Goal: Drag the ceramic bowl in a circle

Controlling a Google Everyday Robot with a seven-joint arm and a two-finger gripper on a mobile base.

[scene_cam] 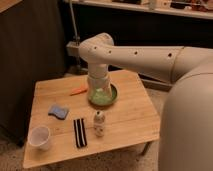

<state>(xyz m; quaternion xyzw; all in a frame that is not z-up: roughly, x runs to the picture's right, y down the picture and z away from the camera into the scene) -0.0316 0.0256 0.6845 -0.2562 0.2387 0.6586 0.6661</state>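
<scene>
The ceramic bowl (111, 98), round, shallow and green with a pale inside, sits near the middle back of the wooden table (130, 117). My white arm comes in from the right and bends down over it. My gripper (100, 90) hangs well above the bowl and hides part of its inside.
An orange carrot-like piece (78, 91) lies just left of the bowl. A blue sponge (58, 111), a black-and-white striped item (79, 132), a small white bottle (99, 123) and a white cup (39, 137) sit toward the front. A dark curtain hangs at left.
</scene>
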